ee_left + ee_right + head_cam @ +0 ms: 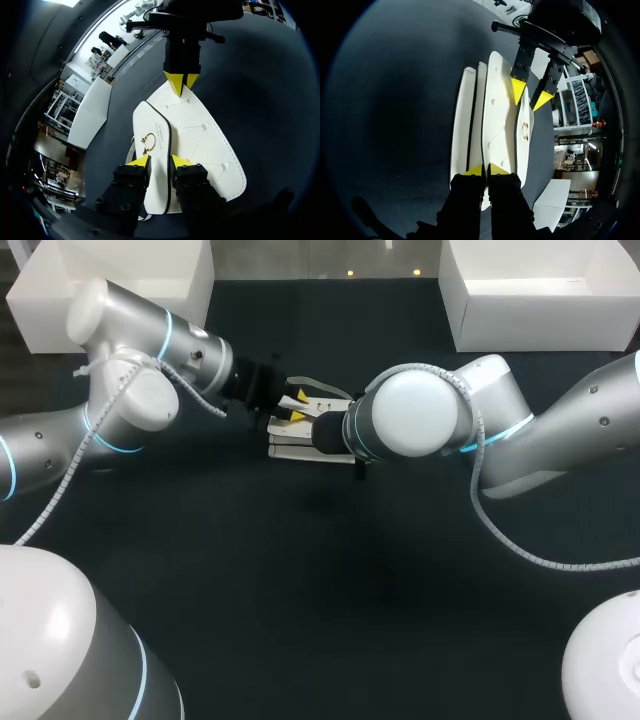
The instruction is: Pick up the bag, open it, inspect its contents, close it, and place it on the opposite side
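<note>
The white quilted bag lies at the table's middle between my two grippers. In the left wrist view its flap carries a gold ring clasp. My left gripper is open, one finger on each side of the flap's dark-trimmed edge, with a gap showing. It appears opposite in the right wrist view and in the head view. My right gripper is shut on the thin end of the bag; the left wrist view shows it pinching the bag's far end. My right wrist hides it in the head view.
A white box stands at the back left of the dark table, and another white box at the back right. Both arms reach in close together over the table's middle.
</note>
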{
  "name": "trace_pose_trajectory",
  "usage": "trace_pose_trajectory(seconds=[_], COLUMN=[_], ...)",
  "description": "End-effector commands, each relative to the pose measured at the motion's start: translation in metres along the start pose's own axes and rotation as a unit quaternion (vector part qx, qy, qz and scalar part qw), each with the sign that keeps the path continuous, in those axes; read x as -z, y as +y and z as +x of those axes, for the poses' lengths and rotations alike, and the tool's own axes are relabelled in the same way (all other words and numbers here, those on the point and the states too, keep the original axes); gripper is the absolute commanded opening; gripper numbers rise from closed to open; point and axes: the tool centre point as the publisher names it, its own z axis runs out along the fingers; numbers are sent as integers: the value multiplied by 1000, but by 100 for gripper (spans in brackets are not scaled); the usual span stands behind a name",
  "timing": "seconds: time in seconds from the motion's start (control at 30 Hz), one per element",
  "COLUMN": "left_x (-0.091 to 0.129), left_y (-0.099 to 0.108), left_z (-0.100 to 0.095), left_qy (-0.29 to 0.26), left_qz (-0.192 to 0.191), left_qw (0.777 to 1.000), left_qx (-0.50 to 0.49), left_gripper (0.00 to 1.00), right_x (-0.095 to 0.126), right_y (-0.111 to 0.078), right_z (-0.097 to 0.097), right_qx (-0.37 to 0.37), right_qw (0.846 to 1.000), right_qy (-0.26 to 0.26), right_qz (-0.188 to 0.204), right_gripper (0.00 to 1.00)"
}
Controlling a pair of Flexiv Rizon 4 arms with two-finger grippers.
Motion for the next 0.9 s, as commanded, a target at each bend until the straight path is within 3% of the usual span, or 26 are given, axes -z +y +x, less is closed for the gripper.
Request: trace_pose_trajectory(seconds=[0.03,0.13,0.33,0.53,0.9], left_x=[-8,-9,-1,7,13], left_y=[1,1,3,12,24], left_z=[0,-1,-10,-23,-35], left_qy=[0,2,0,14,33], left_qz=[-3,-9,-14,11,18], left_qw=[1000,1000,1000,997,991], left_qx=[-3,-5,20,73,125], left_gripper=[21,0,0,0,0], right_x=[-1,-1,-1,-1,-1], right_y=[0,0,0,0,0], right_z=[2,2,2,2,2], right_qx=[0,0,0,0,0], right_qw=[1000,1000,1000,1000,1000], right_qy=[-2,-2,-2,-2,-2], right_qz=[-2,-2,-2,-2,-2], right_gripper=[0,0,0,0,0])
